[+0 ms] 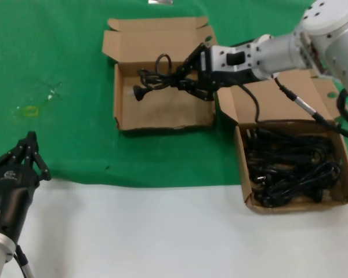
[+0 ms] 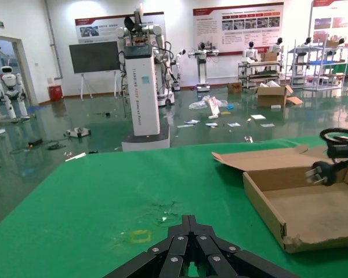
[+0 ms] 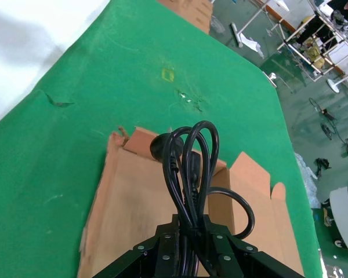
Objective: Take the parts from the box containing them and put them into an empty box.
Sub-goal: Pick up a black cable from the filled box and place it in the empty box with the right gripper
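Green cloth [image 1: 58, 69] covers the far part of the bench, and a white strip [image 1: 162, 231] runs along the near edge. On the cloth sits a small brown cardboard box [image 1: 162, 113] with its lid flap open at the back. The right pincer [image 1: 188, 75] hangs over this box, clenched on a black power cord bundle [image 1: 159, 78] whose plug dangles inside above the bare floor. Just to the right sits a bigger brown cardboard box [image 1: 345, 179], full of more black cords [image 1: 293, 168]. Its raised flap stands close under the right arm. The left pincer [image 1: 29, 153] rests with its fingers together at the near left edge, well apart from both boxes, with lots of open cloth between.
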